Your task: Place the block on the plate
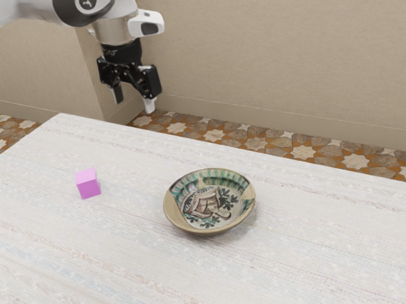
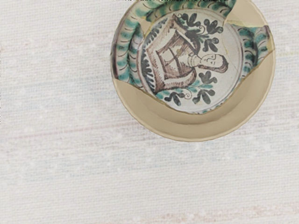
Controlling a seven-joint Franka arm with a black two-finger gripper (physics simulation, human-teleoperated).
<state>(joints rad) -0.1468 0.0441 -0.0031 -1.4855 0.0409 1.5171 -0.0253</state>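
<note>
The fingers (image 1: 148, 104) stood wide apart with nothing between them, so the block (image 1: 88, 183) was not grasped. They hung high above the level of the plate (image 1: 171, 213), toward the exterior view's left from it. The pink block sat on the surface (image 1: 67, 263), also toward the exterior view's left from the plate, and well apart from it

In my judgement the step in hand was the approach to the block, and the task was only at its beginning. The first danger was a descent out of centre: one finger could land on the top of the block, or push it along the surface, because the block was small beside the plate. If the fingers did not turn in line with its flat faces, they could close upon the corners, and the block would twist or slip out

The second danger belonged to the plate. Its rim was raised, so a block carried too low could knock against it and move the plate. Its inner wall was sloping; a release near this wall, instead of over the flat painted middle, could let the block slide or rest tilted. A release from too high could make it bounce
</note>
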